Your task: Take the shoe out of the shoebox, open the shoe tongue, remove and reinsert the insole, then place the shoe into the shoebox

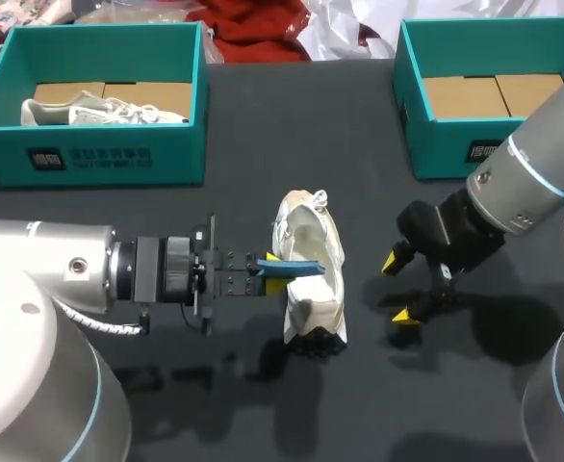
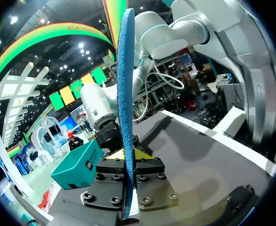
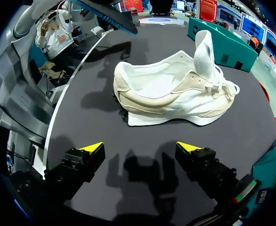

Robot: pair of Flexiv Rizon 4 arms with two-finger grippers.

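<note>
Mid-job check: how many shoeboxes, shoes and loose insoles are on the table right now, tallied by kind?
Teal shoeboxes: 2, one at the left, one at the right
White shoes: 2, one on the table, one in the left shoebox
Blue insole: 1, clamped in the left gripper
Total: 5

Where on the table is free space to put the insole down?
Bare table lies between the left shoebox and the right shoebox, beyond the shoe. Crowded: the left gripper with the insole and the open right gripper flank the shoe.
</note>
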